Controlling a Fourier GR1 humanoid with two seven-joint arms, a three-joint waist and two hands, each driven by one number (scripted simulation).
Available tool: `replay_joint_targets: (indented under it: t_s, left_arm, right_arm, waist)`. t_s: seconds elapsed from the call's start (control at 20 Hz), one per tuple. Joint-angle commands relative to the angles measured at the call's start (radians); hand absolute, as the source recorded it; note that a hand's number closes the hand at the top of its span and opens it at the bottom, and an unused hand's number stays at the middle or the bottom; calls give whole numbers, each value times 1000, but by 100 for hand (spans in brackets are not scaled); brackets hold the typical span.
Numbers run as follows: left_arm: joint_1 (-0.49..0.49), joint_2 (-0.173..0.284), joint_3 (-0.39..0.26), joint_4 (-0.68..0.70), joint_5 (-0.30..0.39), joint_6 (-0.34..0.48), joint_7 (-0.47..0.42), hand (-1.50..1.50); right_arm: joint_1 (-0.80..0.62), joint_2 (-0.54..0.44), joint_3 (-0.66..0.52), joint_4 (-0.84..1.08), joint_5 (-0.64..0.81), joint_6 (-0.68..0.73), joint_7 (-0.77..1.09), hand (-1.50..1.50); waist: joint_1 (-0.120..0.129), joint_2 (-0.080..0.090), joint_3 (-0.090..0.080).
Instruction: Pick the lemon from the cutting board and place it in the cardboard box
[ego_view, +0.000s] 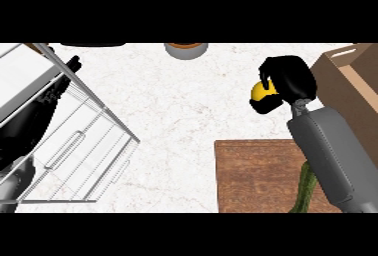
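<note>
My right hand is curled round the yellow lemon, which shows only as a small patch between the fingers. The hand hangs above the white counter, just left of the cardboard box at the right edge. The brown cutting board lies below it at the lower right, partly under my right forearm. My left hand rests at the far left, fingers up, behind the wire rack.
A wire dish rack fills the left side. A round bowl or pot sits at the top centre. A green vegetable lies on the board beside my forearm.
</note>
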Motion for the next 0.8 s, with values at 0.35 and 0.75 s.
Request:
replay_joint_targets:
  t_s: [0.35, 0.75]
  left_arm:
    - [82, -49, -53, 88, -4, -9, 44, 0]
    - [62, -45, -54, 84, -24, -12, 48, 0]
  right_arm:
    - [-191, -11, -265, 18, -2, -152, 298, 150]
    - [-221, -154, -413, 125, -7, -223, 319, 150]
  waist:
    - [-36, 11, -12]
    - [-32, 15, -11]
